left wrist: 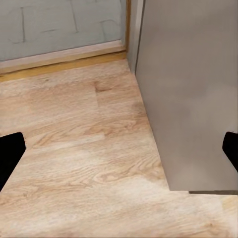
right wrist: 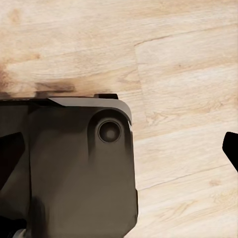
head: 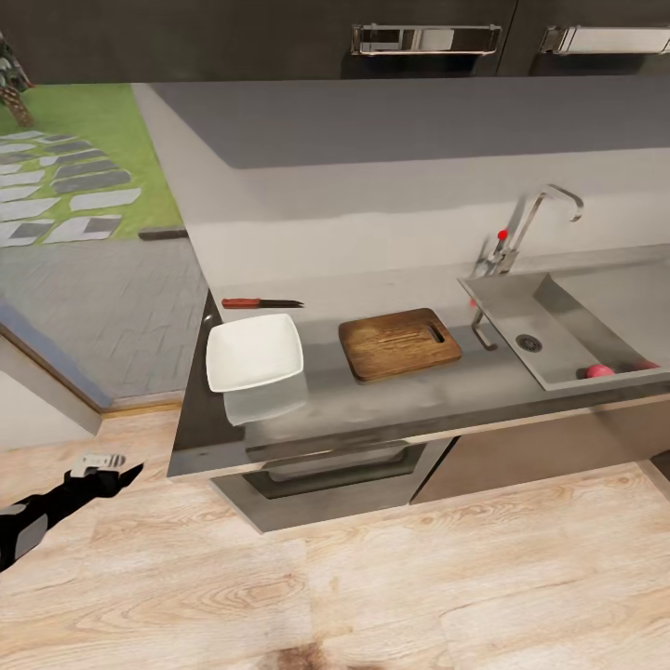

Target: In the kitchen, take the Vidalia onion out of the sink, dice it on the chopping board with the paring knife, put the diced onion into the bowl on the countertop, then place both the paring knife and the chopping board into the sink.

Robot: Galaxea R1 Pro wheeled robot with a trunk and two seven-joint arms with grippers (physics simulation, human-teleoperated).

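The robot stands back from the countertop (head: pixel 409 395), so nothing is within reach yet and the task has not started. Taking the board (head: pixel 399 343) as landmark: it lies flat in the middle of the worktop, probably set there as the cutting place. The bowl (head: pixel 253 351) is just beside it on the side away from the sink (head: pixel 558 326), and the knife (head: pixel 261 302) lies behind the bowl, near the wall. The onion (head: pixel 599 370) rests in the sink's front part, well apart from the board.

The left gripper (head: pixel 100 468) hangs low over the wooden floor (head: pixel 372 586), past the counter's end on the bowl side; in the left wrist view its fingertips (left wrist: pixel 10 154) stand wide apart, holding nothing. The right gripper (right wrist: pixel 119 153) also looks spread and empty, above the floor and the robot's dark base (right wrist: pixel 74 168).

The floor in front gives free room to drive closer; the counter's front edge is the thing to clear when the arms lift
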